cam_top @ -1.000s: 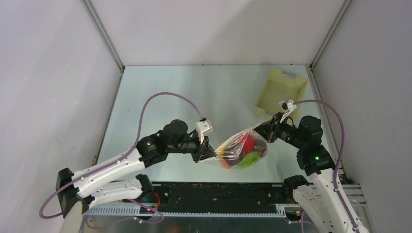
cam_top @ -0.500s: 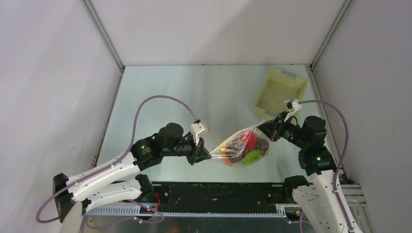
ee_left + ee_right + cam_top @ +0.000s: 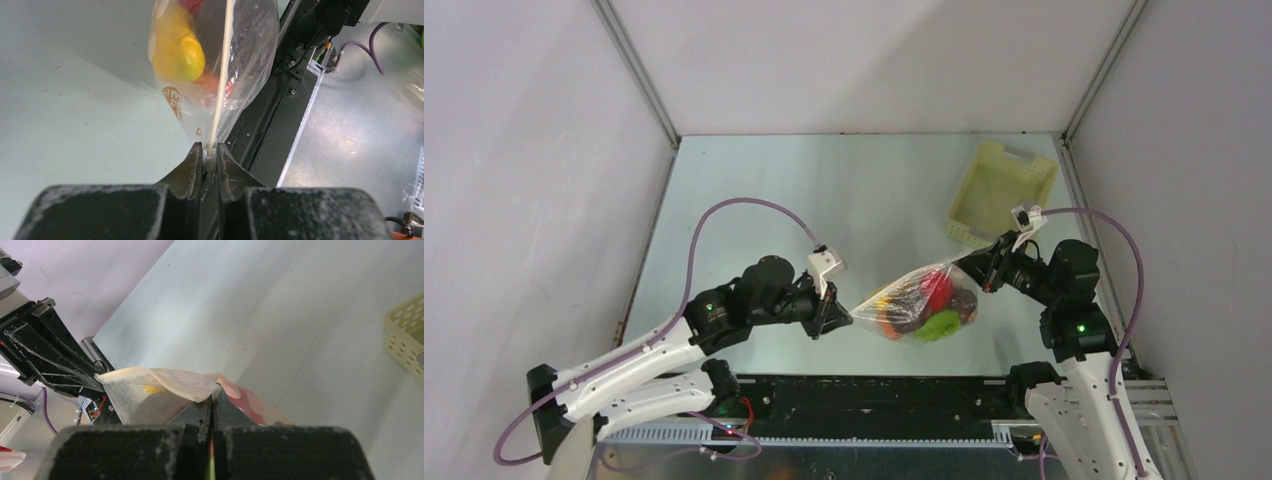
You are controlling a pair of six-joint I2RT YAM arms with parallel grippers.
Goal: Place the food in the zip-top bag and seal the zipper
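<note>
Over table [image 3: 774, 200], bag [image 3: 919, 300] between hands [image 3: 836, 312] [image 3: 984, 268]

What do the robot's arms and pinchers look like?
The left arm and right arm have white lower parts and black round joints higher up. A purple cable loops along each one, and a tiny green light glows on each. The left gripper and right gripper each have two black fingers with pale, scuffed edges.
</note>
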